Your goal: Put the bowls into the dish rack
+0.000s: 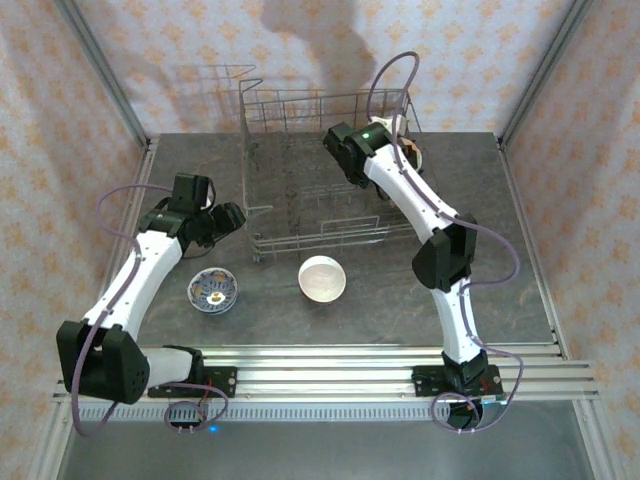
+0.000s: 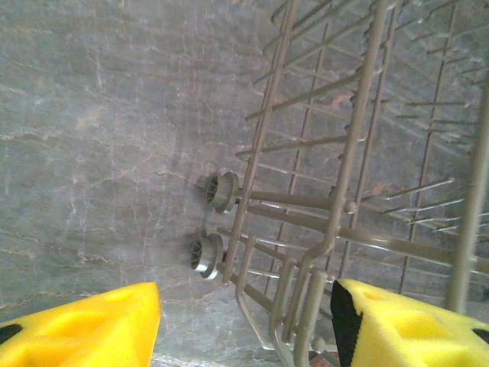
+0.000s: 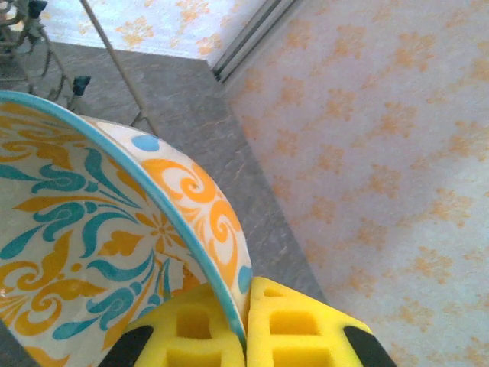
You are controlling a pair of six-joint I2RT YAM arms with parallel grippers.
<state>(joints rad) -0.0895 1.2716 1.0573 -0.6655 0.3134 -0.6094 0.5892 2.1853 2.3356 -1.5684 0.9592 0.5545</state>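
- Over by the far right corner of the dish rack (image 1: 320,175), the right gripper (image 3: 246,327) is pinching the rim of a bowl with orange and teal scrollwork (image 3: 92,229). Its yellow fingers (image 3: 298,336) are pressing almost together, one inside the bowl's wall and one outside.
- That bowl is held up in the air over the rack's right side. From where I'm standing I cannot tell whether it would come down inside the wires or just outside them.
- At the rack's near left corner, the left gripper (image 2: 244,340) is hovering with its jaws spread wide, gripping nothing. The corner wires and two small wheels (image 2: 218,191) are showing just beneath it.
- On the grey table (image 1: 400,300), just in front of the rack, a plain white bowl (image 1: 322,278) is sitting upright, and a blue-patterned bowl (image 1: 212,289) is sitting to its left.
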